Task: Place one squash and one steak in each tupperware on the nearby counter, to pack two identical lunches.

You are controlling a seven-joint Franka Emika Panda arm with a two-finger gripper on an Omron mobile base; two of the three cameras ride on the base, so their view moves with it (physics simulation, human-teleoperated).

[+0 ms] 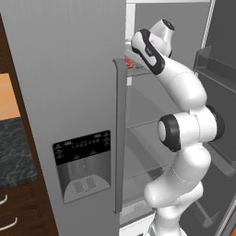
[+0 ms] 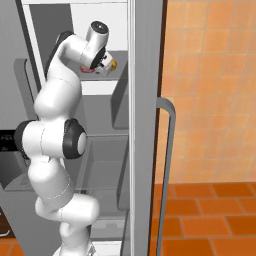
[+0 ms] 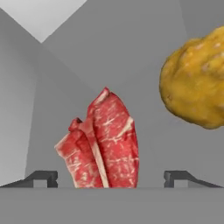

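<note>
Two dark fingers (image 3: 112,177) spread wide around raw red steak on a grey fridge shelf.
Nearest, between the fingertips, lies the marbled red-pink steak (image 3: 103,148) with whitish fat streaks; it looks like two overlapping slabs, though I cannot tell for certain. Beyond it to the right sits one lumpy yellow-orange squash (image 3: 197,83), apart from the meat, on the same fridge shelf (image 3: 175,144).

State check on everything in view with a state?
fridge door: closed on the left side
other fridge door: swung open
gripper: open, fingers either side of the steak
steak: on the fridge shelf, not gripped
squash: on the shelf, untouched
</note>
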